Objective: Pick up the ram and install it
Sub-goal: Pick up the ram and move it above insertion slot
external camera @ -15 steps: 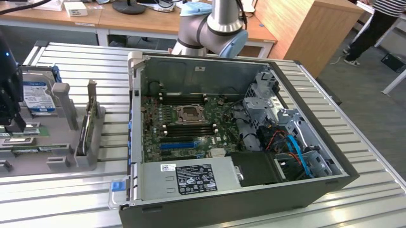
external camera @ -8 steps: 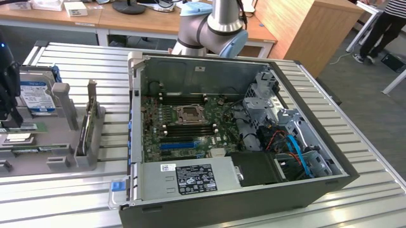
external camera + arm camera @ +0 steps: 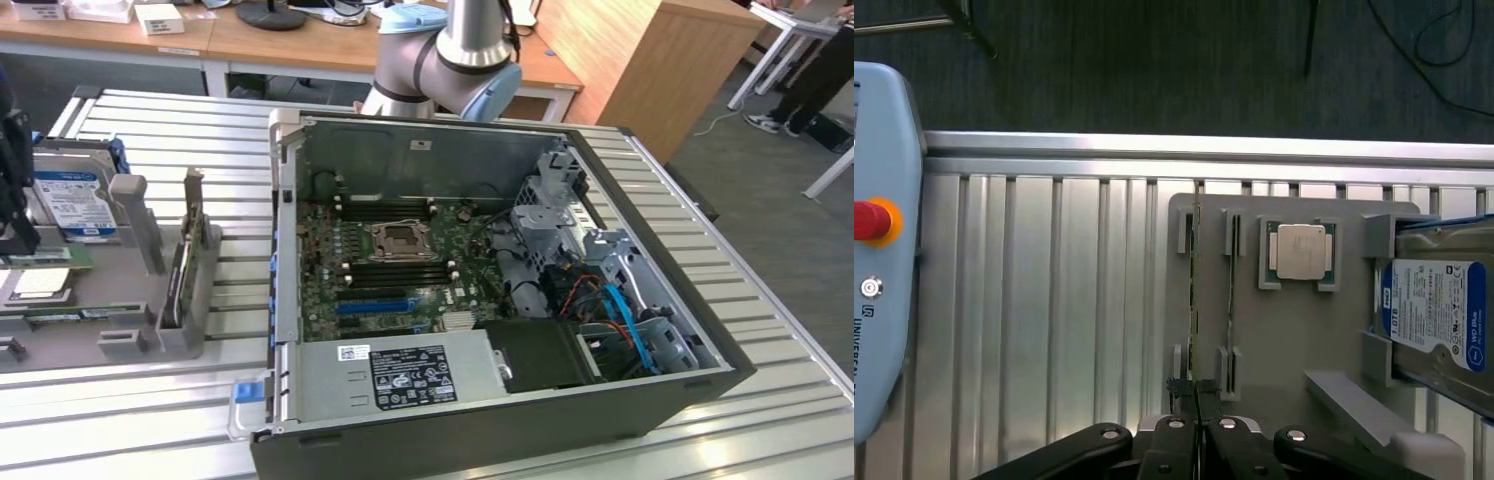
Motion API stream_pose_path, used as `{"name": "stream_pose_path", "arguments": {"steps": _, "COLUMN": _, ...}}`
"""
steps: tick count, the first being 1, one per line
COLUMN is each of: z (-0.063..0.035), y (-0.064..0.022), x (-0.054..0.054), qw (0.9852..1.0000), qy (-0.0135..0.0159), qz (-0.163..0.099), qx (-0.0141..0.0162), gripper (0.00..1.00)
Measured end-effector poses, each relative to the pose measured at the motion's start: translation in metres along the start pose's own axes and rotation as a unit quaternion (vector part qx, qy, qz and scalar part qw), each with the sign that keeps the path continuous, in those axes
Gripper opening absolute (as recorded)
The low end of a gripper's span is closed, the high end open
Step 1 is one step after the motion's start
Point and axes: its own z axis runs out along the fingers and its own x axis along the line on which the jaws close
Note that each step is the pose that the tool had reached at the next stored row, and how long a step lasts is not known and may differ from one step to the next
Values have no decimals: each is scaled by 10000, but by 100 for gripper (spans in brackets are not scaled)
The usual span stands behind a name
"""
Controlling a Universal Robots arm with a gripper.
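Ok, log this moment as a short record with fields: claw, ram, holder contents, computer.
claw: claw shut, tips on one end of the ram
contact: claw holds the ram
ram: the ram is held in the claw above the grey holder
still in holder: second stick, processor, hard drive
computer: case open, motherboard exposed

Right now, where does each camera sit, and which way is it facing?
Exterior view: high beside the table, looking down into the open case; the arm shows past it.
Wrist view: above the tray, looking down at the ram, its shut pincer in shot.
Both share the tray and the hard drive.
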Motion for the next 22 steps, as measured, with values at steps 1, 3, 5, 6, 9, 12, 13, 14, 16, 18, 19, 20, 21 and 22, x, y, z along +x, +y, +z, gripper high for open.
{"name": "stream_pose_path", "arguments": {"steps": 1, "z": -20, "y": 1, "x": 0, "qw": 10000, "qy": 0, "qz": 0, "qx": 0, "gripper": 11}}
{"name": "stream_pose_path", "arguments": {"steps": 3, "z": -58, "y": 2, "x": 0, "qw": 10000, "qy": 0, "qz": 0, "qx": 0, "gripper": 11}}
{"name": "stream_pose_path", "arguments": {"steps": 5, "z": -89, "y": 3, "x": 1, "qw": 10000, "qy": 0, "qz": 0, "qx": 0, "gripper": 11}}
{"name": "stream_pose_path", "arguments": {"steps": 6, "z": -105, "y": 4, "x": 1, "qw": 10000, "qy": 0, "qz": 0, "qx": 0, "gripper": 11}}
{"name": "stream_pose_path", "arguments": {"steps": 9, "z": -142, "y": 5, "x": 1, "qw": 10000, "qy": 0, "qz": 0, "qx": 0, "gripper": 11}}
{"name": "stream_pose_path", "arguments": {"steps": 12, "z": -179, "y": 7, "x": 2, "qw": 10000, "qy": 0, "qz": 0, "qx": 0, "gripper": 11}}
{"name": "stream_pose_path", "arguments": {"steps": 13, "z": -194, "y": 7, "x": 2, "qw": 10000, "qy": 0, "qz": 0, "qx": 0, "gripper": 11}}
{"name": "stream_pose_path", "arguments": {"steps": 14, "z": -212, "y": 8, "x": 2, "qw": 10000, "qy": 0, "qz": 0, "qx": 0, "gripper": 11}}
{"name": "stream_pose_path", "arguments": {"steps": 16, "z": -249, "y": 9, "x": 2, "qw": 10000, "qy": 0, "qz": 0, "qx": 0, "gripper": 11}}
{"name": "stream_pose_path", "arguments": {"steps": 18, "z": -283, "y": 10, "x": 3, "qw": 10000, "qy": 0, "qz": 0, "qx": 0, "gripper": 11}}
{"name": "stream_pose_path", "arguments": {"steps": 19, "z": -300, "y": 11, "x": 3, "qw": 10000, "qy": 0, "qz": 0, "qx": 0, "gripper": 11}}
{"name": "stream_pose_path", "arguments": {"steps": 20, "z": -317, "y": 12, "x": 3, "qw": 10000, "qy": 0, "qz": 0, "qx": -1, "gripper": 11}}
{"name": "stream_pose_path", "arguments": {"steps": 21, "z": -333, "y": 12, "x": 3, "qw": 10000, "qy": 0, "qz": 0, "qx": 0, "gripper": 11}}
{"name": "stream_pose_path", "arguments": {"steps": 22, "z": -349, "y": 13, "x": 4, "qw": 10000, "qy": 0, "qz": 0, "qx": 0, "gripper": 11}}
